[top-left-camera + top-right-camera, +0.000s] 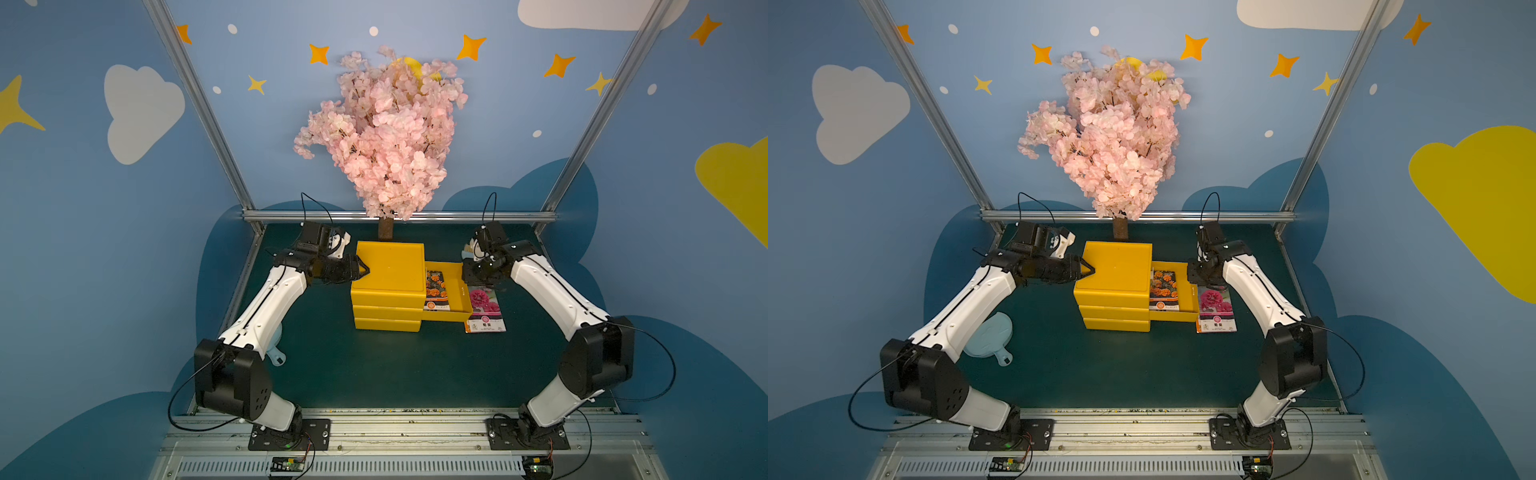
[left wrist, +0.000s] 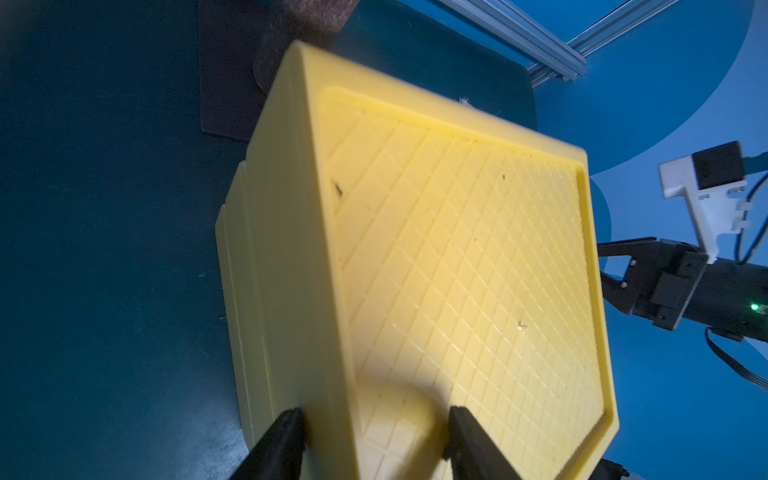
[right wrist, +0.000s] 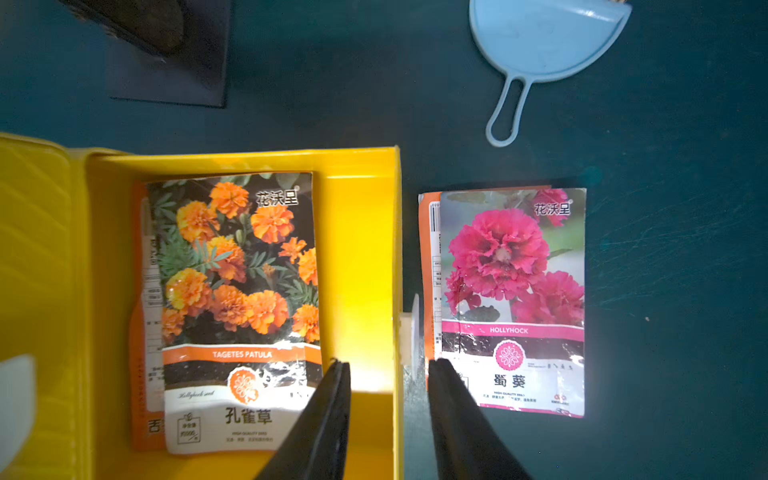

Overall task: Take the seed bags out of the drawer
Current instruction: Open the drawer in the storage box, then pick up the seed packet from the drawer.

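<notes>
black right pincer [image 3: 388, 362] gapes half open, empty, above the drawer [image 3: 365, 166]; left pincer [image 2: 374, 410] clamps yellow cabinet [image 2: 457, 249].

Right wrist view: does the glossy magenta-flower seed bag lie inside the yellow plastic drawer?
No, the magenta-flower seed bag lies beyond the yellow drawer's wall, on the dark green table.

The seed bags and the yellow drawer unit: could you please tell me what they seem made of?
Seed bags: probably glossy plastic or foil laminate; glare patches and creases show. Yellow drawer unit: likely moulded plastic, fairly matte, with an embossed diamond grid on top.
</notes>
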{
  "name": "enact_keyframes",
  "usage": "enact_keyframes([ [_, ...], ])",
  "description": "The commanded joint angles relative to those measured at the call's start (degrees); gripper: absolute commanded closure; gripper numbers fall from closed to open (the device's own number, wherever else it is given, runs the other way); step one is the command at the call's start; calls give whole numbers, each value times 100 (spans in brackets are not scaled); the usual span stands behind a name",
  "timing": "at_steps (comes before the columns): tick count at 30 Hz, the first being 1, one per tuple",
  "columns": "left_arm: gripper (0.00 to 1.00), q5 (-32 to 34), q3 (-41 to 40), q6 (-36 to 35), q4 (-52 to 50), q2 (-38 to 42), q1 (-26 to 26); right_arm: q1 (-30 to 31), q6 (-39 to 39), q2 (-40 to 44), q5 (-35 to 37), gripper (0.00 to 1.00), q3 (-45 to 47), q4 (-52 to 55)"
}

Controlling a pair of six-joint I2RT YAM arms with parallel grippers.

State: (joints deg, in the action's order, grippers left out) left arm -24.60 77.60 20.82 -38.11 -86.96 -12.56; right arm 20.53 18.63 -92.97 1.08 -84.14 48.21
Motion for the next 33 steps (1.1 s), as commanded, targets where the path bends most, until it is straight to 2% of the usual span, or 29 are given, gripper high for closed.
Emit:
enact_keyframes([
  [1, 43, 174, -140, -87, -338, -234, -73, 127, -69, 382, -147, 64, 3, -54],
  [7, 43, 163, -153, -80, -320, -220, -79, 347, 214, 295, -837, 66, 54, -332],
  [12, 43, 171, -175, -95, -322, -214, -79, 539, 359, -44, -1003, 65, 81, -500],
  [19, 43, 131, -184, -96, -338, -220, -77, 623, 420, -538, -938, 55, 82, -593],
  [33, 43, 105, -182, -110, -351, -253, -80, 643, 395, -1113, -636, 47, 26, -637],
])
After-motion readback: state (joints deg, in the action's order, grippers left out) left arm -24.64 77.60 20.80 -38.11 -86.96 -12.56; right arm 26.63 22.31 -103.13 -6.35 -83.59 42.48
